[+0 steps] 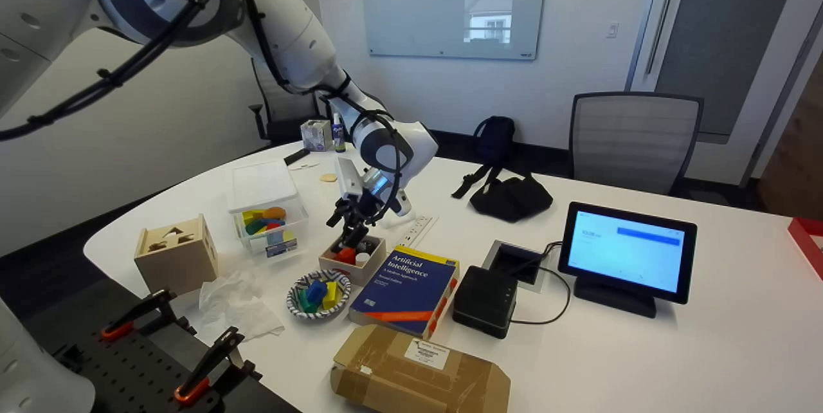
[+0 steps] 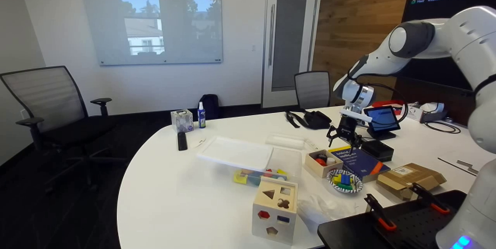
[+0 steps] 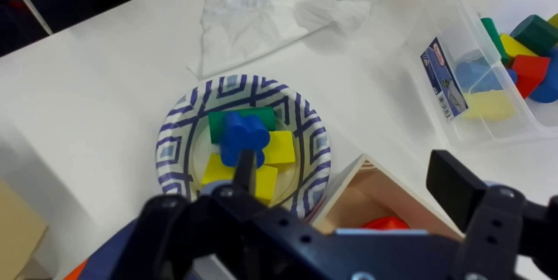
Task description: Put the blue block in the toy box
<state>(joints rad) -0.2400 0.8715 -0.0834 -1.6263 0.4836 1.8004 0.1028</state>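
Currently, the blue block point(image 3: 244, 136) lies in the patterned bowl point(image 3: 174, 127), well inside its rim, overlapping the green piece point(image 3: 216, 127) and sitting next to yellow pieces point(image 3: 282, 147). The gripper point(image 3: 344, 171) hangs above, its jaws wide apart; in the wrist view one fingertip overlaps the inside of the bowl, while the other shows past an edge of the open wooden tray point(image 2: 317, 168). That tray (a red piece point(image 1: 345, 255) shows inside it) has one corner just beside the bowl's rim and one side by the blue book point(image 1: 405, 287). The toy box point(image 2: 275, 214), with holes cut in its faces, stands close to the edge of the table point(image 2: 174, 202), near the black perforated board point(image 1: 122, 361) and well apart from the bowl. Between toy box and bowl lies a crumpled white wrapper point(image 1: 238, 310). Near the toy box, farther in from that edge, stands the clear plastic tub point(image 2: 288, 163), with coloured pieces point(image 3: 529, 73) inside and a white lid point(image 2: 236, 154) across part of it. A brown cardboard package point(image 1: 418, 381) lies near a corner of the book.
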